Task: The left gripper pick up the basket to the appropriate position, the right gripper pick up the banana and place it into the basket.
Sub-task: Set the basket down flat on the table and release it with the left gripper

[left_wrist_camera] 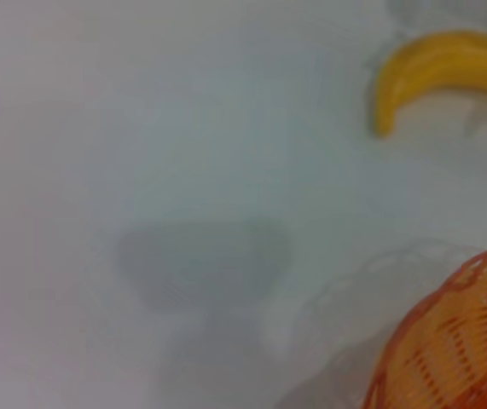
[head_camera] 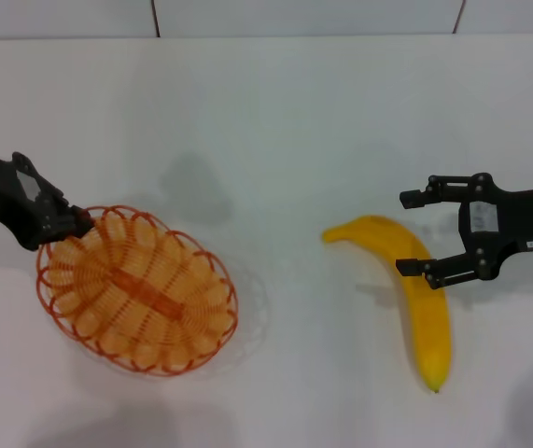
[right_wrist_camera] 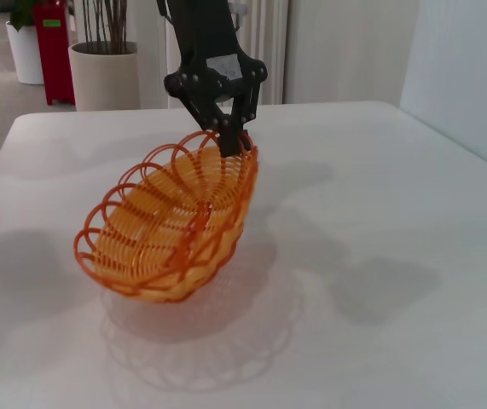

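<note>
Left gripper [head_camera: 77,222] pinches the basket [head_camera: 136,290] rim, basket seemingly tilted clear of the white table [head_camera: 294,121]; right gripper [head_camera: 413,233] spread wide astride the banana [head_camera: 413,289], which lies flat, well apart from basket.

White table [right_wrist_camera: 379,213], potted plants [right_wrist_camera: 102,72] behind.

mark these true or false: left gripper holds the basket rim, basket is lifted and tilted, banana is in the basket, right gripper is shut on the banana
1. The left gripper grips the basket at its rim: true.
2. The basket is lifted and tilted off the table: true, the right wrist view shows its shadow beneath.
3. The banana is in the basket: false, it lies on the table.
4. The right gripper is shut on the banana: false, it is open beside it.
</note>
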You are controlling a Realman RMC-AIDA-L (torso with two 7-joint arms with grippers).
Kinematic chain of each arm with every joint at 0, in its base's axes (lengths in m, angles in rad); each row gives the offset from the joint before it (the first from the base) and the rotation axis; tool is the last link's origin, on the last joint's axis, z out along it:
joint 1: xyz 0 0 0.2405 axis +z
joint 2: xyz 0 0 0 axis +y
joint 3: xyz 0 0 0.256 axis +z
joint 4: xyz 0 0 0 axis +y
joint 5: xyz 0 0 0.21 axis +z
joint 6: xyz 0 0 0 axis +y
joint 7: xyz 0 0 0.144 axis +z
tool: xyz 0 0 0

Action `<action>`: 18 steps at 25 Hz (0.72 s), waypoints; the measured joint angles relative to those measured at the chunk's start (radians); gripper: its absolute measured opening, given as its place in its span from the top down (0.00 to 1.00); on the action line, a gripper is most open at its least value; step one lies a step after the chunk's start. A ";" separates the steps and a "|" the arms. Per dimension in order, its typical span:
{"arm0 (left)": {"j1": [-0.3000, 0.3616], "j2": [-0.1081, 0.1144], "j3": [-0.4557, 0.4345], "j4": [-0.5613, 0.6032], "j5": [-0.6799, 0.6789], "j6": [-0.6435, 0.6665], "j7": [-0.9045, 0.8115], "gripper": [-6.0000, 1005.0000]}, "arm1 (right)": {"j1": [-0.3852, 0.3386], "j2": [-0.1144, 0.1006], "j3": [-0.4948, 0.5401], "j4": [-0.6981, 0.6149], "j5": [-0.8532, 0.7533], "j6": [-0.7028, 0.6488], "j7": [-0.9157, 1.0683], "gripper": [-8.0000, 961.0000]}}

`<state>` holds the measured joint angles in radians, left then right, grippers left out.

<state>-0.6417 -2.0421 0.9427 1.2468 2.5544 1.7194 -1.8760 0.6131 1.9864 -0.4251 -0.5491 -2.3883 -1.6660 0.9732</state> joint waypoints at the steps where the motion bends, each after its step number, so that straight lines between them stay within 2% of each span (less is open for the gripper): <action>1: 0.000 -0.001 0.002 -0.004 -0.001 -0.005 -0.014 0.94 | 0.000 0.000 0.000 0.000 0.000 0.000 0.000 0.07; 4: -0.009 -0.003 0.027 -0.052 -0.003 -0.063 -0.103 0.94 | 0.000 0.000 0.000 0.000 0.000 0.001 0.000 0.07; 7: -0.041 -0.001 0.042 -0.146 -0.002 -0.135 -0.200 0.94 | 0.001 0.000 0.000 0.000 0.000 0.002 0.000 0.07; 13: -0.095 -0.001 0.042 -0.289 -0.035 -0.208 -0.259 0.94 | 0.003 0.000 0.000 0.000 0.000 0.002 0.001 0.07; 18: -0.112 0.000 0.039 -0.362 -0.088 -0.215 -0.291 0.94 | 0.007 0.001 0.000 0.000 0.001 0.002 0.002 0.07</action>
<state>-0.7534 -2.0417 0.9820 0.8847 2.4667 1.5046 -2.1666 0.6197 1.9876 -0.4249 -0.5491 -2.3878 -1.6642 0.9752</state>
